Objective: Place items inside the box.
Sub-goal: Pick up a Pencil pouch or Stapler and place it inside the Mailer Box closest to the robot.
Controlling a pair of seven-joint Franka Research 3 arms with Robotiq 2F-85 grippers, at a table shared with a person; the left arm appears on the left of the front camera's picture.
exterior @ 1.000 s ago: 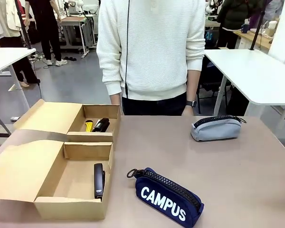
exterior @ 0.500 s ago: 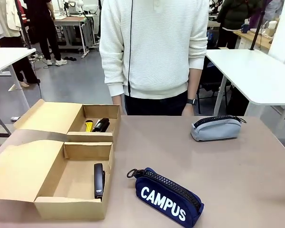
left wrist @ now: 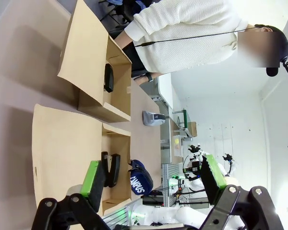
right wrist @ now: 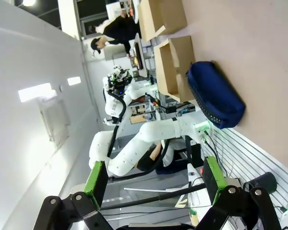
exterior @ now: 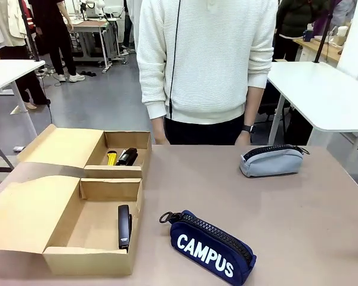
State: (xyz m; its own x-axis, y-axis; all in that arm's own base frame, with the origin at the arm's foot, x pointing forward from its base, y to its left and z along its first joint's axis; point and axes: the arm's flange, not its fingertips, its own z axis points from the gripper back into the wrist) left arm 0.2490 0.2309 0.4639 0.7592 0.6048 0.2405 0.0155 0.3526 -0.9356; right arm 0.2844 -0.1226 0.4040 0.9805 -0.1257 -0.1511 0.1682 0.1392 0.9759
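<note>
Two cardboard boxes lie open at the table's left. The far box holds a yellow utility knife and a black stapler. Another black stapler lies in the near box. The navy "CAMPUS" pencil case rests on the table near the front, right of the boxes. A grey pencil case sits at the far right, near the person. In the left wrist view my left gripper hangs open short of the boxes. My right gripper is open too, off to the side of the navy case.
A person in a white sweater stands at the far edge, hands down behind the table. White tables stand behind at right and left. Bare tabletop stretches right of the navy case.
The person has shifted a little to the right along the far edge. The boxes, cases and other items have not moved.
</note>
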